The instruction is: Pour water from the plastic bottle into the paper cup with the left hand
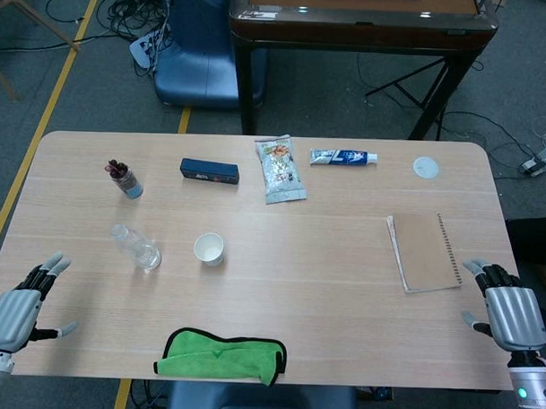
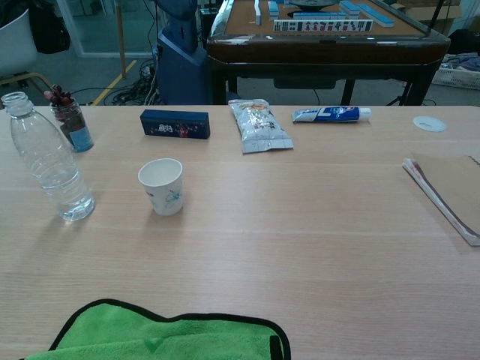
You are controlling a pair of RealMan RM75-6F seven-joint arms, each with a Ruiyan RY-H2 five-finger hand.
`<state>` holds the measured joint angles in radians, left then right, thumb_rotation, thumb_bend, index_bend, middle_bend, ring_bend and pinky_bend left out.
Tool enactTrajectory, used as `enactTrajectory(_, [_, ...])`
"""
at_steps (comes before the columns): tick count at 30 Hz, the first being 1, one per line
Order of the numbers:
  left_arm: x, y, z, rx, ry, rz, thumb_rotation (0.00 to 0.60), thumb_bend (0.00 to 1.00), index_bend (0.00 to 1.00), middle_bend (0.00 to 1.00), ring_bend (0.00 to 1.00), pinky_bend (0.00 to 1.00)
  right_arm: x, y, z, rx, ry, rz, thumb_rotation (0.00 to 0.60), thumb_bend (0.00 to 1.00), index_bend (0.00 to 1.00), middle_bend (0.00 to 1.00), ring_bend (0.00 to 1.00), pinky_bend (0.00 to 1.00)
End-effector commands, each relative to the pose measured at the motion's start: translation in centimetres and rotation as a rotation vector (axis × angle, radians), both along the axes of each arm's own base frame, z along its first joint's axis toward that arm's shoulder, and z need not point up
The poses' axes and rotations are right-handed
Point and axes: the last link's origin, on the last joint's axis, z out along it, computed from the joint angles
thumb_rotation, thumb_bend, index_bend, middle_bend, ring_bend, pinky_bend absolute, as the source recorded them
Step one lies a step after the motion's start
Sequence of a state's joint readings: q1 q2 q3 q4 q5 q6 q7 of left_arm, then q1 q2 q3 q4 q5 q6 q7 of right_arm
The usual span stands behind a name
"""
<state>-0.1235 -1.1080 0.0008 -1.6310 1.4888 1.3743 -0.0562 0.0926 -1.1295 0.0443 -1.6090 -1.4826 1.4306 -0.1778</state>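
A clear plastic bottle (image 1: 136, 247) (image 2: 48, 160) stands upright and uncapped on the table's left part, with a little water at its bottom. The white paper cup (image 1: 209, 249) (image 2: 162, 186) stands just right of it, upright and apart from it. My left hand (image 1: 22, 305) hovers at the table's near left corner, fingers spread, holding nothing, well short of the bottle. My right hand (image 1: 505, 308) is at the near right edge, fingers apart, empty. Neither hand shows in the chest view.
A green cloth (image 1: 221, 356) lies at the front edge. Behind the bottle stands a small jar (image 1: 124, 179); a dark blue box (image 1: 209, 171), a snack packet (image 1: 280, 168), a toothpaste tube (image 1: 343, 157) and a white lid (image 1: 425, 167) line the back. A brown notebook (image 1: 423, 251) lies right.
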Motion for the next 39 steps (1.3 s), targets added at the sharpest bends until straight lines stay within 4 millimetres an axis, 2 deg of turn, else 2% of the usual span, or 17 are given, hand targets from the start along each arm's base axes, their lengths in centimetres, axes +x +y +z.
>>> enactTrajectory(1, [0.0, -0.1, 0.0, 0.001, 0.002, 0.0, 0.6, 0.01, 0.1, 0.04, 0.1, 0.32, 0.0, 0.0, -0.1, 0.006, 0.002, -0.001, 0.6, 0.01, 0.21, 0.21, 0.21, 0.39])
enactTrajectory(14, [0.0, 0.2, -1.7, -0.043, 0.021, 0.002, 0.6, 0.01, 0.11, 0.04, 0.1, 0.32, -0.1, 0.1, 0.2, -0.006, -0.007, -0.01, 0.6, 0.01, 0.21, 0.21, 0.21, 0.39])
enactTrajectory(25, [0.7, 1.9, -3.8, -0.046, -0.055, 0.005, 0.6, 0.01, 0.08, 0.04, 0.1, 0.32, -0.1, 0.4, 0.7, -0.018, -0.013, -0.009, 0.6, 0.01, 0.21, 0.21, 0.21, 0.39])
enactTrajectory(30, [1.1, 2.8, -4.6, -0.057, -0.123, 0.018, 0.6, 0.01, 0.06, 0.04, 0.13, 0.37, 0.0, 0.5, 0.8, -0.024, -0.014, -0.007, 0.6, 0.01, 0.21, 0.21, 0.21, 0.39])
enactTrajectory(39, [1.6, 4.3, -6.0, -0.056, -0.213, 0.03, 0.6, 0.01, 0.04, 0.04, 0.13, 0.37, 0.0, 0.8, 0.9, -0.028, -0.013, -0.009, 0.6, 0.01, 0.21, 0.21, 0.21, 0.39])
